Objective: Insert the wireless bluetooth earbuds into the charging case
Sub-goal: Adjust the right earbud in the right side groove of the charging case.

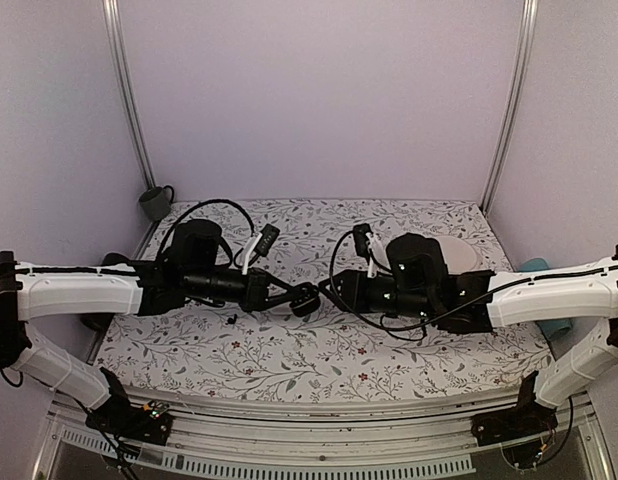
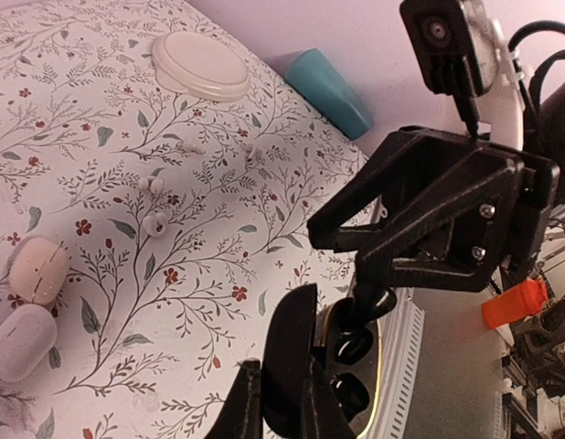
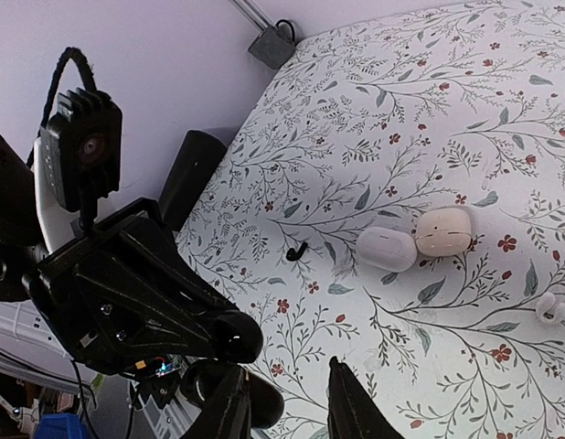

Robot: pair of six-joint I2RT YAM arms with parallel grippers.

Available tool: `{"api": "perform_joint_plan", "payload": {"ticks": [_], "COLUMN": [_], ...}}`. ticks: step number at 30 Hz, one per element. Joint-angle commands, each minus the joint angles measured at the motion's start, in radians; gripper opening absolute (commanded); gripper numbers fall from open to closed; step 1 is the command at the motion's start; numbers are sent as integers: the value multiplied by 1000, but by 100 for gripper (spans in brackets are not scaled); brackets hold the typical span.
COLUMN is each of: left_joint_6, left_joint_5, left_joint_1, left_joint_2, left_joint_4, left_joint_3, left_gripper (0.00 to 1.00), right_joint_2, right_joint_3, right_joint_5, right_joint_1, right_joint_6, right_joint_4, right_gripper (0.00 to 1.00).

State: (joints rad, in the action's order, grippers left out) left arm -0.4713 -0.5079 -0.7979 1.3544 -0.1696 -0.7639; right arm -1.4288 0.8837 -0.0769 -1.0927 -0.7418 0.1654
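The case (image 2: 293, 352) is held in the closed left gripper (image 2: 281, 407), between the arms. The right gripper (image 3: 284, 370) is set narrowly apart, and nothing is seen in it. One earbud (image 3: 296, 249) is left on the cloth (image 3: 429, 137), left of the case. The case could be twisted loose if pressed off-centre.

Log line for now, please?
left tool: shut on charging case | right tool: at case, grip unclear | earbud: on table

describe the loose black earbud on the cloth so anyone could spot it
On the floral tablecloth, find the two pale oval earbud cases lying touching in the right wrist view. Just left of them lies the earbud: tiny, black and hook-shaped, where its neighbours are pale and rounded.
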Motion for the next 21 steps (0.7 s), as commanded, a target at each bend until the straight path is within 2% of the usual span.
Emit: {"api": "perform_joint_plan", "payload": {"ticks": [1, 13, 17, 21], "left_joint_6": [17, 53, 123, 210], "left_joint_5": [21, 68, 104, 181], "left_joint_1": [11, 1, -5, -25], "left_joint_2": [7, 3, -31, -65], "left_joint_4": [-8, -7, -22, -58], "left_joint_3": [-26, -6, 35, 84], "left_gripper": [0, 0, 0, 0], "right_joint_2": [-28, -46, 7, 49], "right_joint_3": [41, 62, 44, 48], "right_joint_5": [1, -47, -63, -47], "right_joint_1": [-32, -65, -30, -26], "right_joint_6": [12, 4, 12, 78], "right_joint_4": [7, -37, -110, -143], "right_gripper": [31, 31, 35, 44]}}
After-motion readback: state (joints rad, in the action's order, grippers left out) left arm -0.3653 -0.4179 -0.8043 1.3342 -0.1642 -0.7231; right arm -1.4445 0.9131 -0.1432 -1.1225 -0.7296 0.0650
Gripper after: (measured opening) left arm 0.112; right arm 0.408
